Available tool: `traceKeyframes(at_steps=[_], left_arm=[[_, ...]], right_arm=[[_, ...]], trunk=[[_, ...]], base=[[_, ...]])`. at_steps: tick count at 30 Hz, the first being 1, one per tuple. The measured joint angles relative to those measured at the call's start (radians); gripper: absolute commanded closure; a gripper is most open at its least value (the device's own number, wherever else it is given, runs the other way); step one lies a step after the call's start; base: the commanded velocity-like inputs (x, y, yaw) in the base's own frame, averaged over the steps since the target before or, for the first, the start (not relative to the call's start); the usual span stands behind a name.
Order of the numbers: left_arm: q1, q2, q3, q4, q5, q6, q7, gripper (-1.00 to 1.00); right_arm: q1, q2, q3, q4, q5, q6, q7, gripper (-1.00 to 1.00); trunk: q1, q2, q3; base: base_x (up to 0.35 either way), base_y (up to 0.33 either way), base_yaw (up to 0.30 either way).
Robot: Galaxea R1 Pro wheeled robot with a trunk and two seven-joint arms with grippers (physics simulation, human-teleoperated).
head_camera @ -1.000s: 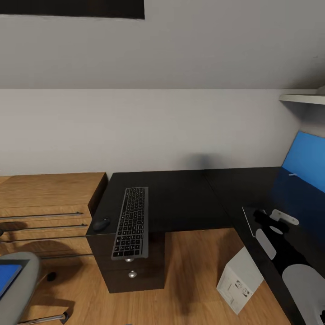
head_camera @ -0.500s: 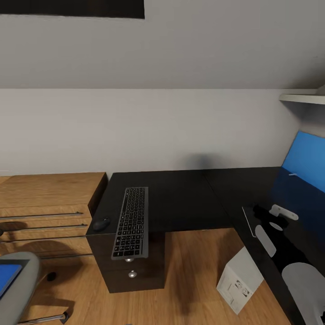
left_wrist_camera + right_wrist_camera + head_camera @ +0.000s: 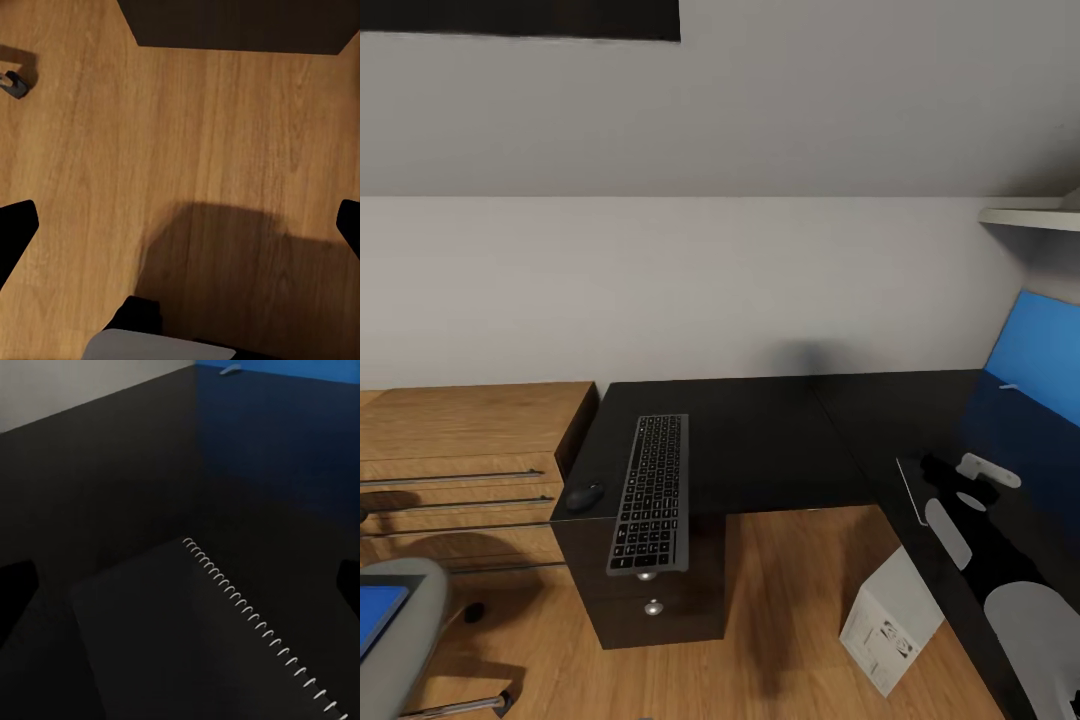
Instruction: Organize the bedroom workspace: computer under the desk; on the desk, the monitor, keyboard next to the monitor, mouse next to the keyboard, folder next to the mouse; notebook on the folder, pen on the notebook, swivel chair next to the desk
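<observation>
The black keyboard [image 3: 650, 492] lies lengthwise on the left wing of the black desk [image 3: 770, 440], its near end overhanging the edge. The dark mouse [image 3: 585, 496] sits beside it. The grey-white computer [image 3: 888, 620] stands on the floor under the desk's right wing. At lower left the swivel chair [image 3: 405, 640] carries the blue folder [image 3: 375, 615]. My right gripper [image 3: 180, 581] hangs open above the dark spiral-bound notebook [image 3: 225, 637] on the right wing. The white pen [image 3: 1008, 387] lies by the blue wall panel [image 3: 1040, 350]. My left gripper [image 3: 180, 225] is open over bare floor. The monitor is out of view.
A low oak drawer unit [image 3: 460, 450] adjoins the desk's left end. A white shelf [image 3: 1030, 215] juts out at upper right. Black drawers with silver knobs [image 3: 652, 605] sit below the keyboard. Wood floor [image 3: 790, 600] lies open between the desk wings.
My right arm has edged slightly away over the desk's right wing, then held still. Keyboard, mouse, chair and computer stay where they were.
</observation>
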Motion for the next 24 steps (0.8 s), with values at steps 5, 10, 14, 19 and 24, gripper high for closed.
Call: traceKeyframes(at_steps=[5,10,14,19,24], left_arm=[[0.000,0.000,0.000,0.000,-0.001,0.000,0.000,-1.00],[0.000,0.000,0.001,0.000,0.001,-0.009,0.001,-1.00],[0.000,0.000,0.001,0.000,0.001,-0.010,0.002,-1.00],[0.000,0.000,0.001,0.000,0.003,-0.011,0.000,-1.00],[0.000,0.000,0.002,0.000,0.004,-0.010,0.001,-1.00]], right_arm=[[0.000,0.000,0.000,0.000,0.000,0.000,0.000,-1.00],[0.000,0.001,0.000,0.001,0.001,-0.002,0.000,-1.00],[0.000,0.002,0.002,0.000,0.000,-0.001,0.000,-1.00],[0.000,0.003,0.001,0.001,-0.001,-0.002,0.000,-1.00],[0.001,0.001,0.000,0.001,-0.002,-0.004,0.001,-1.00]], trunk=[[0.000,0.000,0.000],[0.000,0.000,0.000],[0.000,0.000,0.000],[0.000,0.000,0.000],[0.000,0.000,0.000]], base=[[0.109,0.000,0.000],[0.097,0.000,0.000],[0.008,0.000,0.000],[0.095,-0.087,0.000],[0.061,-0.058,0.000]])
